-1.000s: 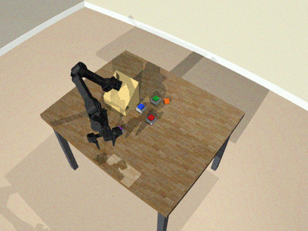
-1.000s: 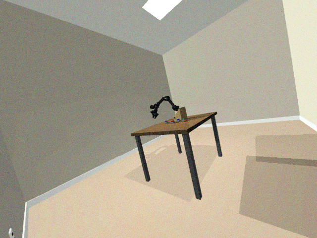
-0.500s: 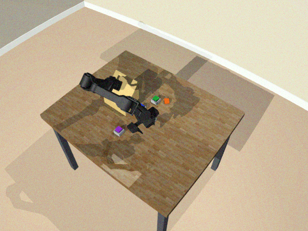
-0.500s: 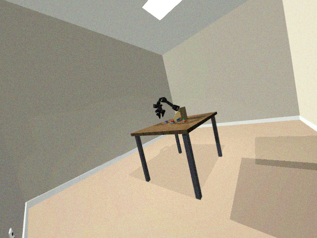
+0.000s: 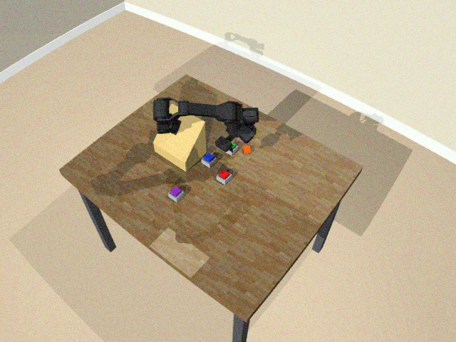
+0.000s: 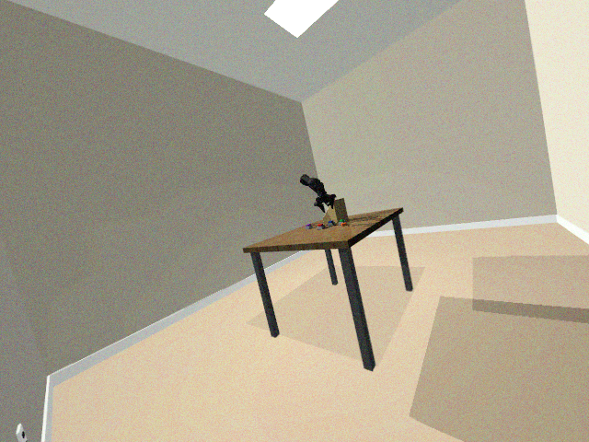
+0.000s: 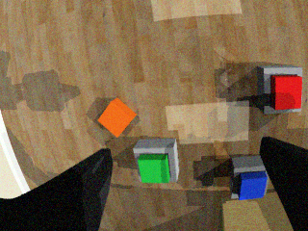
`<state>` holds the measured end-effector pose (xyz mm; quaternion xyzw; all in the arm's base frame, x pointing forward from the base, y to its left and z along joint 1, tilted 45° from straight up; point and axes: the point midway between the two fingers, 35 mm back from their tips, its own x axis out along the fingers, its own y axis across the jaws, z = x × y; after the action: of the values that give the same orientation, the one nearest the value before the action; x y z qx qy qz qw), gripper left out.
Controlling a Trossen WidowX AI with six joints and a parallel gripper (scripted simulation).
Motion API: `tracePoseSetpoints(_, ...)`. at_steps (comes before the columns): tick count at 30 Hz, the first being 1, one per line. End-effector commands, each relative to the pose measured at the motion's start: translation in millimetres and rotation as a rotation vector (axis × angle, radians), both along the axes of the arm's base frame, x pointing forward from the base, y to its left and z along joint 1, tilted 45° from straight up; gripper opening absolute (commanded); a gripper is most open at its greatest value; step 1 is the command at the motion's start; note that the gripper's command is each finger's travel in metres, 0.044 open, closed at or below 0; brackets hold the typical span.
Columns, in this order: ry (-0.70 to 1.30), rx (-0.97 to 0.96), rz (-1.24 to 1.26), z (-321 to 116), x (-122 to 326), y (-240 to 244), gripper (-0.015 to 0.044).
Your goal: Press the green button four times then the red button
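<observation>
The green button [image 5: 234,147] [image 7: 154,168] sits on a grey base near the middle back of the wooden table [image 5: 279,206]. My gripper [image 5: 232,140] [image 7: 190,152] is open and empty. It hangs just above the green button, which lies between the two dark fingers, closer to the left one in the wrist view. In the top view the arm partly hides the button. The red button [image 5: 224,174] [image 7: 285,91] stands further forward. In the exterior view the gripper [image 6: 321,205] is small and points down at the table.
A blue button [image 5: 209,158] [image 7: 252,184] stands next to the green one, and a purple button [image 5: 176,192] further forward left. An orange block [image 5: 246,149] [image 7: 117,117] lies close beside the green button. The tan wedge base [image 5: 182,147] carries the arm. A pale patch [image 5: 179,252] marks the table's front.
</observation>
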<state>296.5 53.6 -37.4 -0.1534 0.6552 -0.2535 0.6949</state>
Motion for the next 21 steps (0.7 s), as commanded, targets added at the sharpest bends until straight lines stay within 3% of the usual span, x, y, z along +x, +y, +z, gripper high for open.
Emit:
tracePoseSetpoints(1,0.078,-0.104,0.007,-33,-47,35,0.0400)
tracePoseSetpoints(9,0.098,-0.172,0.013,-45,-70,45,0.0400)
tracePoseSetpoints(14,0.097,-0.174,0.013,-87,-73,4,0.0269)
tracePoseSetpoints(21,0.097,-0.175,0.013,-89,-74,2,0.0085)
